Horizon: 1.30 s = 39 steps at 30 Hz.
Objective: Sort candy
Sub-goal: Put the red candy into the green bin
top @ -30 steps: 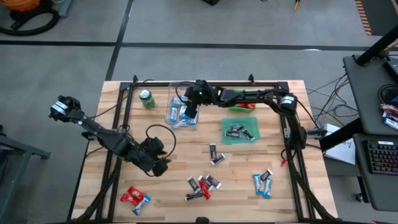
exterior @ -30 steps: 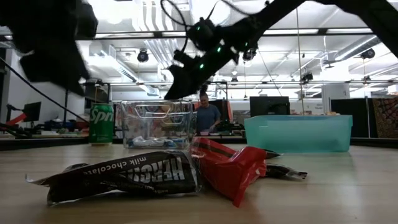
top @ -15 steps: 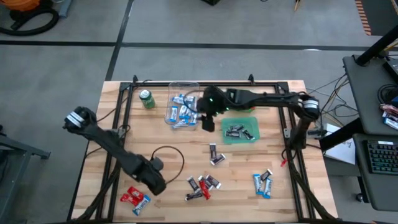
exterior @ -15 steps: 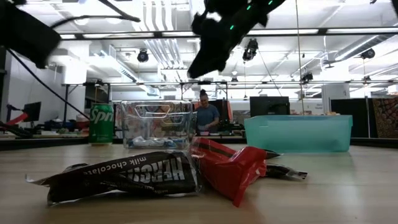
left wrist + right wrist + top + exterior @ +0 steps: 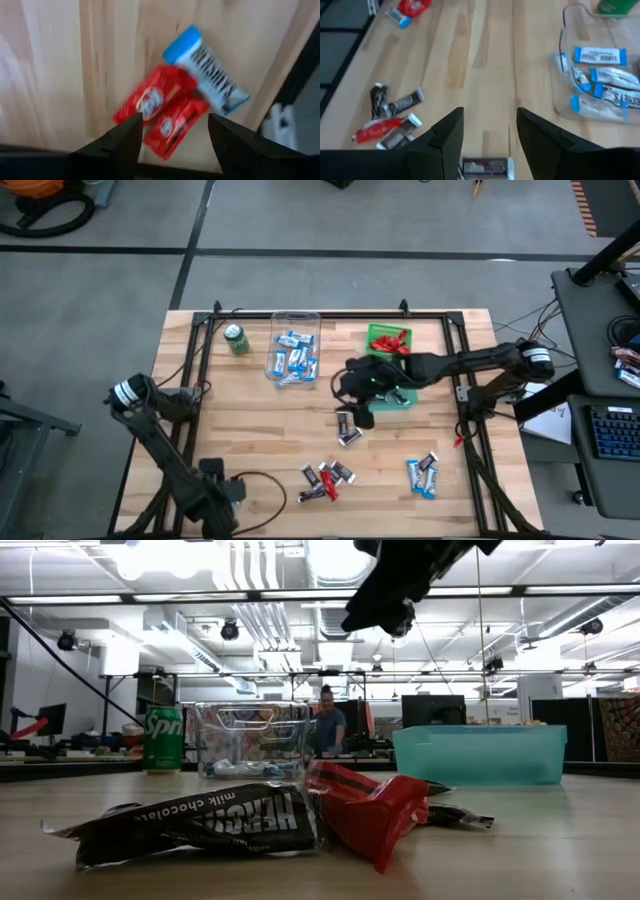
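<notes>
Wrapped candy lies in groups on the wooden table [image 5: 250, 430]. Two red bars [image 5: 160, 107] and a blue-and-white bar [image 5: 210, 75] lie flat near the near-left corner. My left gripper [image 5: 175, 150] hovers open just above them, and in the high view my left gripper [image 5: 213, 502] hides them. My right gripper [image 5: 360, 415] hangs open over the table's middle, above a black-and-silver bar [image 5: 485, 166] that lies flat on the table well below its fingers. My right gripper [image 5: 400, 585] shows well above the table in the low view.
A clear bin [image 5: 293, 348] holds blue-and-white bars, a green tray [image 5: 388, 340] holds red ones, and another green tray [image 5: 395, 398] holds black ones. Loose groups lie near the near edge: mixed bars [image 5: 325, 478] and blue ones [image 5: 422, 473]. A green can [image 5: 236, 339] stands at the far left.
My left gripper has swung from the table's left-middle toward the near-left corner and now stands over the red and blue bars. My right gripper has left the clear bin, moving right and then toward the near edge, to above the black bar in the middle.
</notes>
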{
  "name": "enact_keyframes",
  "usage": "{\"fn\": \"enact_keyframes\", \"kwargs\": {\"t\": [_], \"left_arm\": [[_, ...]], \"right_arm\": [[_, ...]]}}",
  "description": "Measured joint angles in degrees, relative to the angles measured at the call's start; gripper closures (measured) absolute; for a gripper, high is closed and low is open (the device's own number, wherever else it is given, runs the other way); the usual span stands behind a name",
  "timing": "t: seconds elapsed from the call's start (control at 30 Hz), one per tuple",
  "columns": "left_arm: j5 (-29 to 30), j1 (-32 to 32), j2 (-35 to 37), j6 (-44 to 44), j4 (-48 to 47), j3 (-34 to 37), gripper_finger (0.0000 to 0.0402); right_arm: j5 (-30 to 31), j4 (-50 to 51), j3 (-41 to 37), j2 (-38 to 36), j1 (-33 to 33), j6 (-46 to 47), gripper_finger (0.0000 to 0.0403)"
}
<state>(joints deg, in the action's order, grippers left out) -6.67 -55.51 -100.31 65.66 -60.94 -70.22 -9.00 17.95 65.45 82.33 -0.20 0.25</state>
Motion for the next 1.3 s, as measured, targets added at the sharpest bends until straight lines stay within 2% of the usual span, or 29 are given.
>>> {"fn": "enact_keyframes", "kwargs": {"t": [0.17, 0.53, 0.67, 0.77, 0.83, 0.93, 1.1, 1.2, 1.3], "left_arm": [[2.3, -0.8, 0.0, 0.4, -0.2, 1.9, 0.0192], [2.7, -0.9, 0.0, -1.8, 7.9, 11.1, 0.0201], [2.9, -0.9, 0.0, -2.8, 7.9, 12.3, 0.0250], [3.7, -0.9, 0.0, -2.8, 7.6, 12.7, 0.0309], [6.2, -0.9, 0.1, -2.5, 7.4, 12.5, 0.0352], [14.3, -0.4, 0.9, -0.9, 7.4, 11.8, 0.0390], [34.8, 3.1, 3.3, -1.5, 9.4, 10.3, 0.0377], [49.1, 6.1, 5.3, -8.8, 16.8, 10.2, 0.0386], [59.8, 9.5, 6.5, -23.4, 29.9, 10.4, 0.0396]], "right_arm": [[0.0, -5.2, -3.7, -1.3, 1.5, 2.7, 0.0229], [0.1, -4.8, -4.7, -1.4, 3.0, 5.2, 0.0229], [0.1, -4.7, -4.7, -1.4, 3.6, 5.4, 0.0229], [0.1, -4.5, -4.7, -1.6, 4.5, 5.9, 0.0229], [0.1, -3.9, -4.9, -2.1, 5.5, 5.9, 0.0229], [0.1, -3.5, -6.6, -4.3, 7.3, 6.8, 0.0229], [0.6, -7.7, -13.3, -10.0, 10.3, 9.5, 0.0229], [4.5, -13.3, -18.8, -13.1, 12.7, 9.8, 0.0229], [10.5, -21.8, -24.5, -14.3, 15.1, 9.4, 0.0229]]}}
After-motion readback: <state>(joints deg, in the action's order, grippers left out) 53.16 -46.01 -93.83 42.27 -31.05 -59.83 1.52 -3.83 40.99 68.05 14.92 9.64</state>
